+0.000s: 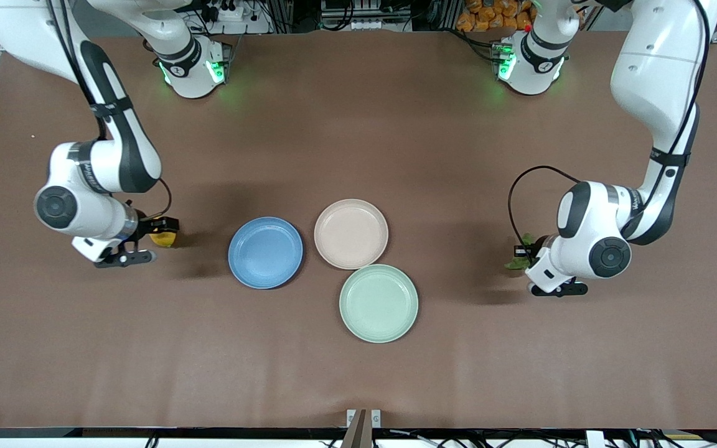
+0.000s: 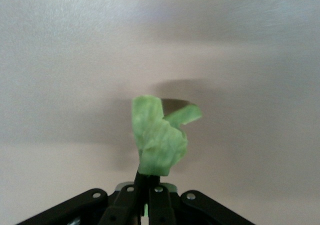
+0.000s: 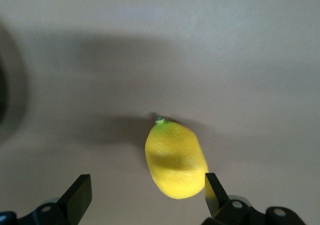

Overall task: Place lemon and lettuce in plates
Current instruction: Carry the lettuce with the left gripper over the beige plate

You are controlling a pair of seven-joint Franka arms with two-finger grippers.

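Mostly hidden under the left arm's wrist, the lettuce (image 1: 518, 252) hangs pinched in the left gripper (image 2: 147, 185), its fingers closed on the leaf above bare table (image 1: 358, 373). Right gripper (image 3: 145, 197) is above the lemon (image 3: 176, 160), fingers spread apart (neither touching it). Blue plate (image 1: 265, 252) and beige-pink plate (image 1: 351, 234) sit mid-table.

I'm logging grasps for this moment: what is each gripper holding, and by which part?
Left gripper pinches the lettuce by one edge. Right gripper is open above the lemon, holding nothing.
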